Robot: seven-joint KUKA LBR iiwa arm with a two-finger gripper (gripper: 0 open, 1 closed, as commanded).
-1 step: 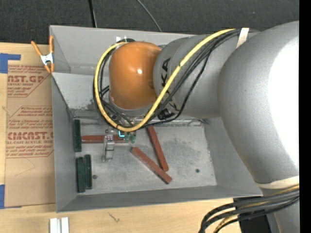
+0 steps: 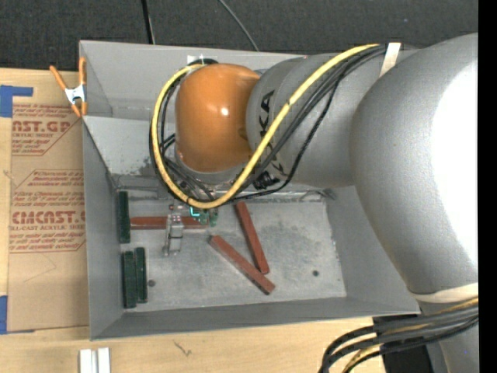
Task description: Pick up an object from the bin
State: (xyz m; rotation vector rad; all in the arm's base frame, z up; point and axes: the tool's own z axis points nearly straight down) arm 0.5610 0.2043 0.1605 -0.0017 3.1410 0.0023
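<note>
Six slim bars lie loose on the floor of the grey bin (image 2: pixel 99 208). Gripper (image 2: pixel 174 238) sits low at left-centre, at the right end of a flat red-brown stick (image 2: pixel 146 222). Jaw opening can't be told, and nothing is seen held. Stick looks light, stiff and hard-edged, likely best pinched across its narrow width near the middle. Two more reddish sticks (image 2: pixel 252 238) meet at centre. Three dark green bars (image 2: pixel 133 277) lie along the left wall.
</note>
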